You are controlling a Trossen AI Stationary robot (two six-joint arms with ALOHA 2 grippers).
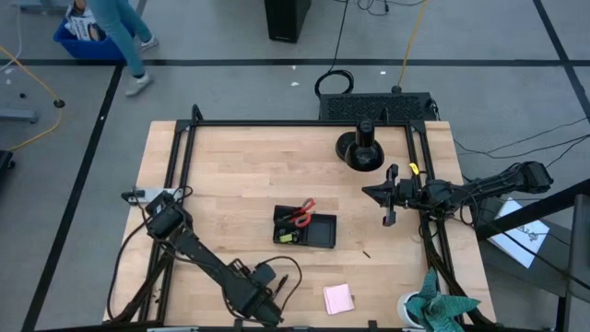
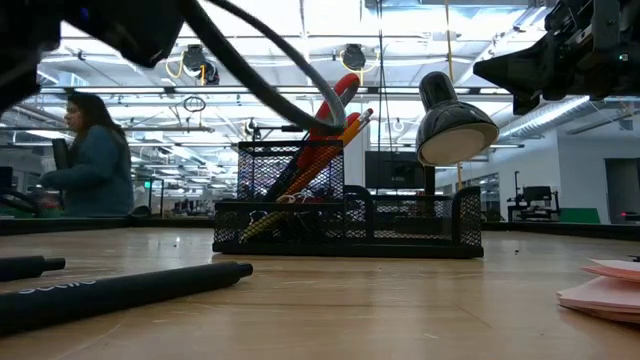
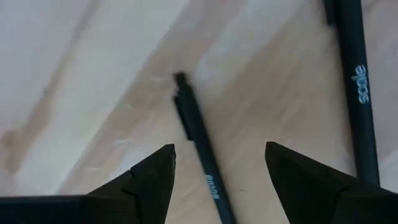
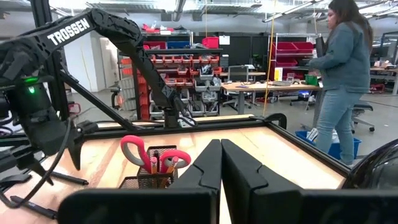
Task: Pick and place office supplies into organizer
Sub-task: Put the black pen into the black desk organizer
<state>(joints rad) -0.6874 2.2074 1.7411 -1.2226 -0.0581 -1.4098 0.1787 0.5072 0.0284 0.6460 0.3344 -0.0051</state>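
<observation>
My left gripper (image 3: 219, 148) stands open near the table's near edge (image 1: 267, 309) and points down. Its fingers stand on either side of a dark pen (image 3: 199, 149) that lies flat on the wood, and they touch nothing. A second dark pen (image 3: 360, 93) lies beside it, and both pens show in the low view (image 2: 120, 290). The black organizer (image 1: 318, 232) sits mid-table. Red-handled scissors (image 1: 302, 212) and orange pencils (image 2: 350, 125) stand in its mesh cup. A pink sticky-note pad (image 1: 338, 298) lies near the front edge. My right gripper (image 4: 221, 168) hangs shut above the table's right side (image 1: 371, 192).
A black desk lamp sits at the far right of the table. A teal cloth (image 1: 442, 309) lies at the near right corner. A black frame rail (image 1: 277, 123) runs around the table. A person (image 4: 339, 81) stands beyond the far edge.
</observation>
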